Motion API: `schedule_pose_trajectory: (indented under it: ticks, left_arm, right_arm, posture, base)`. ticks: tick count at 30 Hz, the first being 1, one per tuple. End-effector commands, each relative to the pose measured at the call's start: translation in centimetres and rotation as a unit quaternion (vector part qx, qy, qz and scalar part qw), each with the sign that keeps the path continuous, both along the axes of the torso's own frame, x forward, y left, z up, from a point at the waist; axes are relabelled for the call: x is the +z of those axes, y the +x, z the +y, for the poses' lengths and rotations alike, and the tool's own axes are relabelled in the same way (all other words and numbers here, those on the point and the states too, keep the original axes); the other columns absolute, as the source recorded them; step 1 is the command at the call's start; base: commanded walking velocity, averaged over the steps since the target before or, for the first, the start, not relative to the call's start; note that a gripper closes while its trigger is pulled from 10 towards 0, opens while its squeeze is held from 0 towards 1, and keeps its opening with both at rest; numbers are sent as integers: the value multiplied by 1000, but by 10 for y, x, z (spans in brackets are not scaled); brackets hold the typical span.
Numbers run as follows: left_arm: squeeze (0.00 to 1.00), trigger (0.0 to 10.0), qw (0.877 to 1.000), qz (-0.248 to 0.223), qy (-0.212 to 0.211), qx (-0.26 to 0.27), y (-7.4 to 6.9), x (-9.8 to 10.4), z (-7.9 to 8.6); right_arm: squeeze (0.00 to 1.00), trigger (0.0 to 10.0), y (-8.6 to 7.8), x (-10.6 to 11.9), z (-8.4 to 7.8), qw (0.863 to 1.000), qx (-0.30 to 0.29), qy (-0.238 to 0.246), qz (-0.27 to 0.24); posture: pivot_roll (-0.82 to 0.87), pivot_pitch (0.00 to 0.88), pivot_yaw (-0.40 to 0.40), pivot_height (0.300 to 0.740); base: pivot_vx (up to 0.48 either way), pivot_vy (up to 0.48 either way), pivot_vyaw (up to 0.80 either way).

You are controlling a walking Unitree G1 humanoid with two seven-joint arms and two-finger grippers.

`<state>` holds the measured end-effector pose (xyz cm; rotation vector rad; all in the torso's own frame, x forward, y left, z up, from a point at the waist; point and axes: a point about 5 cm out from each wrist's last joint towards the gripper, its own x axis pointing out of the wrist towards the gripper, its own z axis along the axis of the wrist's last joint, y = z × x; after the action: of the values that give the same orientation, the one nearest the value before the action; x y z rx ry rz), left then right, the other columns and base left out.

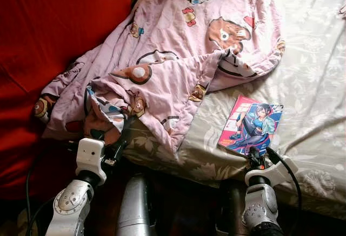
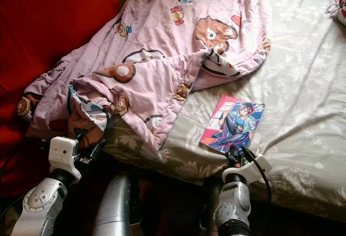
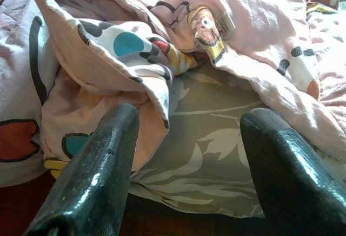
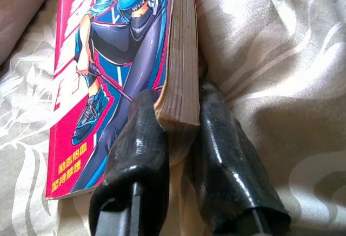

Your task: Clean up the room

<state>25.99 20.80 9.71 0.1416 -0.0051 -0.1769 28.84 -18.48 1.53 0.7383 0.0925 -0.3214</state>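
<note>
I'm sitting here with my right gripper pinching the corner of the comic book lying on the grey floral bedsheet, while my left gripper is hanging wide apart at the pink cartoon blanket near the bed's edge.

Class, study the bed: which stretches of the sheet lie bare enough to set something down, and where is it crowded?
The grey floral sheet lies bare right of the pink blanket and beyond the comic book, which the right gripper pinches. A narrower strip runs between blanket and book. The near-left edge is crowded: bunched blanket, with the open left gripper at it.
</note>
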Motion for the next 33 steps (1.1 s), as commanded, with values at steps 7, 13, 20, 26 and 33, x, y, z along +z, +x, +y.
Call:
schedule_pose_trajectory:
  ticks: [7, 13, 20, 26, 33]
  left_arm:
    - [0, 10000, 1000, 16, 5, 2, -4, -8, 2]
    - [0, 10000, 1000, 15, 4, 1, -4, -8, 1]
    - [0, 10000, 1000, 16, 4, 2, -4, -8, 2]
    - [0, 10000, 1000, 16, 4, 1, -4, -8, 1]
    - [0, 10000, 1000, 16, 5, 2, -4, -8, 1]
  right_arm:
    - [0, 0, -2, -1, 2, 1000, 1, 2, -5]
    - [0, 10000, -7, -11, 0, 999, -13, 35, 24]
    - [1000, 10000, -9, -12, 2, 999, -12, 35, 26]
    - [0, 10000, -7, -12, 1, 999, -10, 33, 28]
    - [0, 10000, -6, -8, -1, 1000, -12, 22, 14]
  posture:
    - [230, 249, 55, 574]
    - [232, 248, 53, 574]
    - [233, 250, 55, 574]
    - [231, 250, 55, 574]
    - [232, 250, 56, 574]
  base:
    - [0, 0, 0]
    - [0, 0, 0]
    - [0, 0, 0]
    - [0, 0, 0]
    - [0, 0, 0]
